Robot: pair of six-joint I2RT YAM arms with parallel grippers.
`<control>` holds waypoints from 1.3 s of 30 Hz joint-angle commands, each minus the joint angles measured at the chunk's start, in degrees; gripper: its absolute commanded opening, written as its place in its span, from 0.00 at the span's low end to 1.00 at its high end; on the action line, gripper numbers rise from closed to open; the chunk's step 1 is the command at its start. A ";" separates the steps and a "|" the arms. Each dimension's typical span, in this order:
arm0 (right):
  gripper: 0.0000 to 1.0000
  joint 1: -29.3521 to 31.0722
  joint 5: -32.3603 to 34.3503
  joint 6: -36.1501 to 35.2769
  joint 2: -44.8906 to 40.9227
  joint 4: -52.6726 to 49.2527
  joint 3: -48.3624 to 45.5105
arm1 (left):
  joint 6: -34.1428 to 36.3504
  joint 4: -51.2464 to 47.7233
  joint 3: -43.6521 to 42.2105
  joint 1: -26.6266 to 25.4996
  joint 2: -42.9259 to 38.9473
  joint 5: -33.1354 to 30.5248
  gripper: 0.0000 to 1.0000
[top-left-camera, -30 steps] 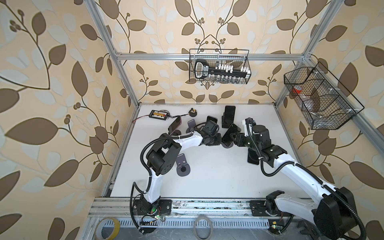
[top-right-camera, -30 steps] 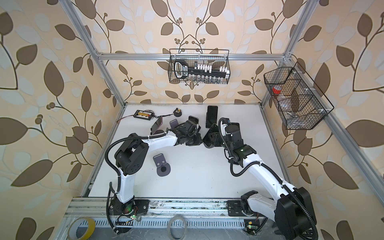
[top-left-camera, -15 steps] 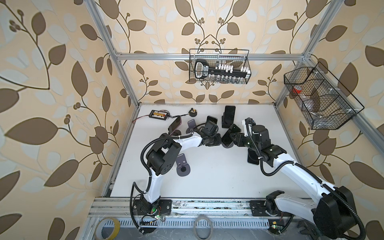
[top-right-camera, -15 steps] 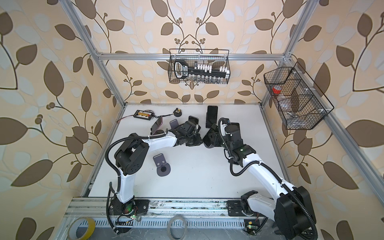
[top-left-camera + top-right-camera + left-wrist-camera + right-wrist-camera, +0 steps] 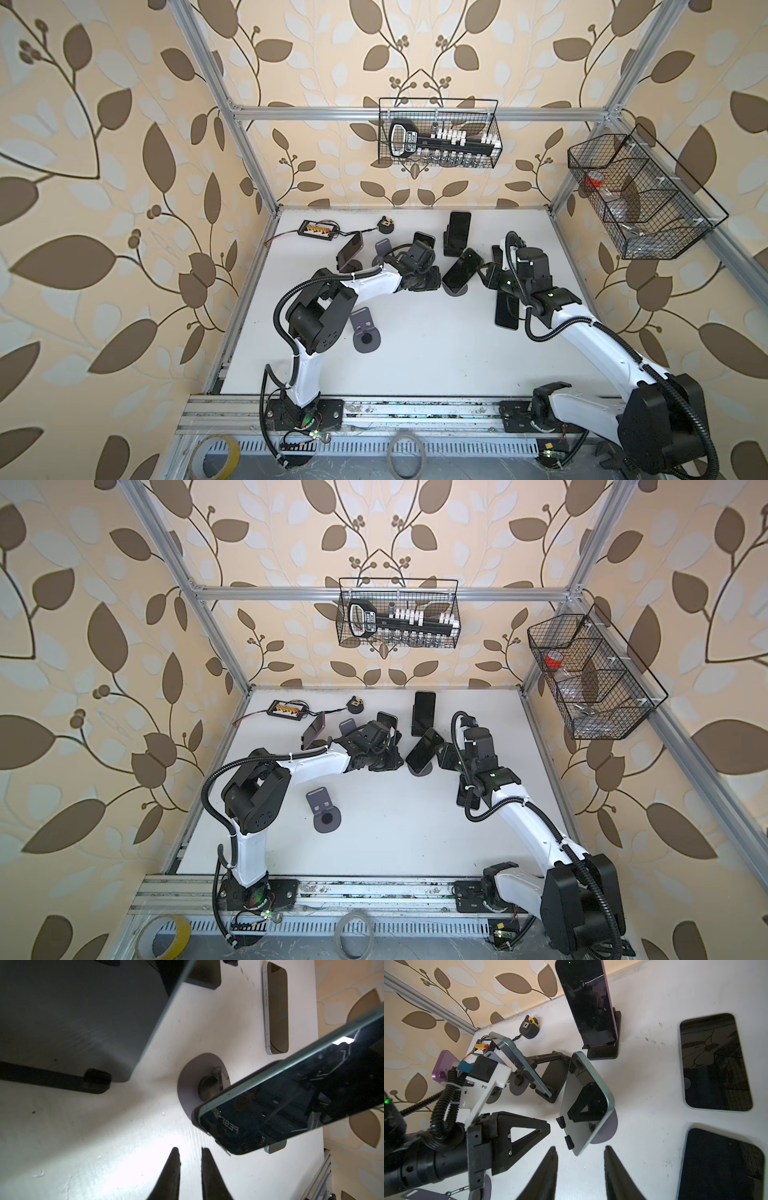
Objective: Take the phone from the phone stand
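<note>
Two grippers face one phone [image 5: 291, 1101], which leans tilted on its round phone stand [image 5: 187, 1084], between them. The left gripper [image 5: 188, 1148] is almost closed and holds nothing; the stand's base is just ahead of it. The right gripper [image 5: 580, 1147] has its fingers apart, with the phone's lower corner just beyond their tips, not pinched.

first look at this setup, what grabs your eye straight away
The black left gripper and right gripper face each other across a dark-screened, teal-edged phone leaning on a round grey stand mid-table. More phones crowd the white table: a black phone upright on a black stand at the back, and a purple phone propped towards the left wall. Brown-leaf beige wallpaper wraps it all.
</note>
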 commanded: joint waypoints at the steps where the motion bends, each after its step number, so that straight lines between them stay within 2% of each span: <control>1: 0.40 -0.04 -1.77 -0.14 1.17 -0.88 0.28 | 2.10 -1.01 2.80 0.33 -1.96 -0.74 0.22; 22: 0.39 -1.54 -5.85 0.47 10.48 3.41 1.42 | 2.11 -1.24 5.40 0.22 2.52 0.46 0.22; 39: 0.30 -2.75 -7.11 0.31 14.88 5.26 2.86 | 1.39 0.14 3.99 -0.55 3.07 1.98 0.18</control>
